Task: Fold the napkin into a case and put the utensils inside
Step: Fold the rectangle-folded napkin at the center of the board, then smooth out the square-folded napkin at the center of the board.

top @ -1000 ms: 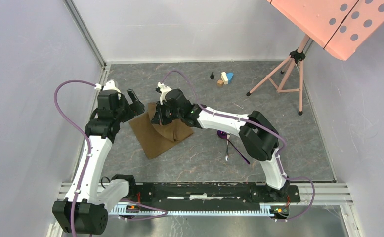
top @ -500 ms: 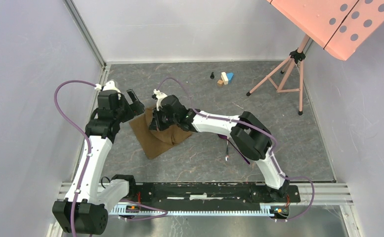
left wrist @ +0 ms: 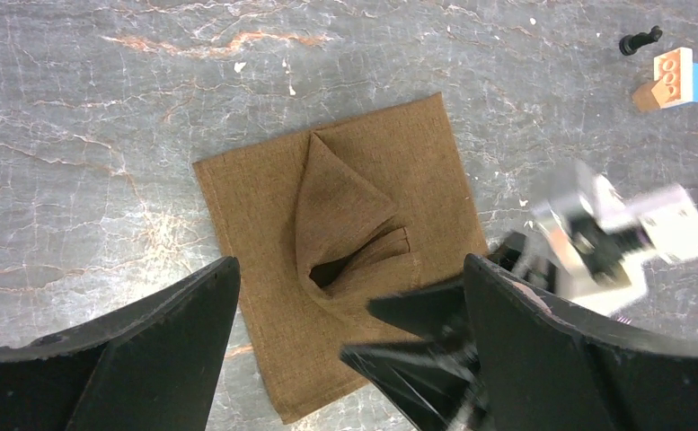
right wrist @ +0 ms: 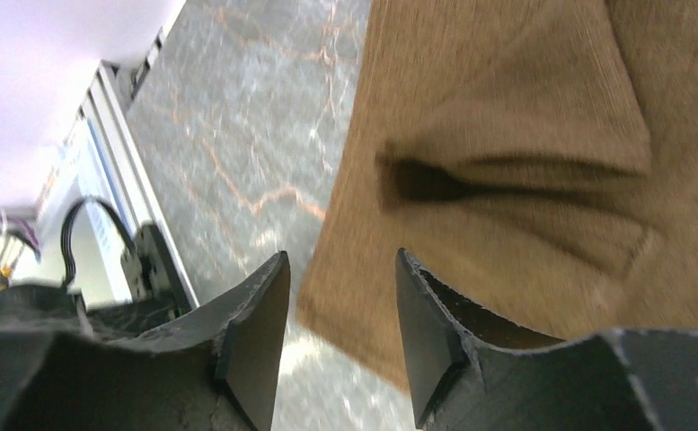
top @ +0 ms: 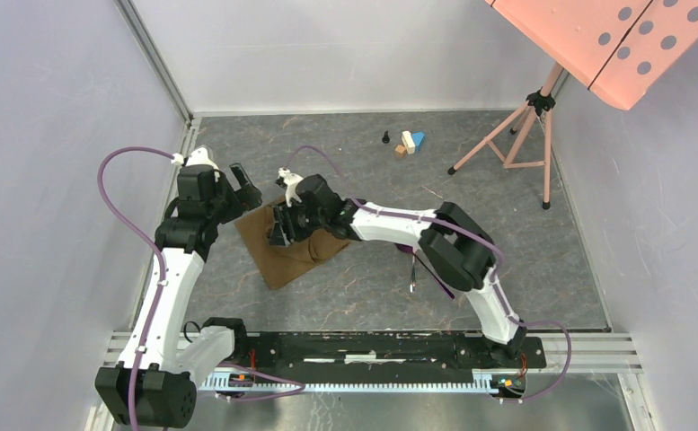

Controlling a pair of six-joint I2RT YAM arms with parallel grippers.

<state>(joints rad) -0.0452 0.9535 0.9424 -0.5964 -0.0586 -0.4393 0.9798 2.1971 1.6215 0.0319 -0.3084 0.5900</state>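
Note:
The brown napkin (top: 284, 253) lies on the grey table with one flap folded over its middle, standing up in a loose cone with a dark gap (left wrist: 331, 269). My right gripper (top: 279, 230) hovers low over the napkin's near left part. It is open, and nothing is between its fingers (right wrist: 341, 256). My left gripper (top: 244, 178) hangs wide open above the napkin's far left corner, also empty (left wrist: 352, 262). The silver fork (top: 412, 274) and the spoon's dark handle (top: 437, 277) lie to the right of the napkin. The spoon's purple bowl (top: 404, 246) is mostly hidden under the right forearm.
Small toy blocks (top: 408, 142) and a tiny black piece (top: 385, 137) sit at the back of the table. A pink tripod stand (top: 517, 135) stands at the back right under a pink perforated panel (top: 614, 40). Walls close in on the left and right.
My right gripper carried the napkin's flap leftward, then opened and let it go. The flap now rests on the cloth. The left arm has stayed put.

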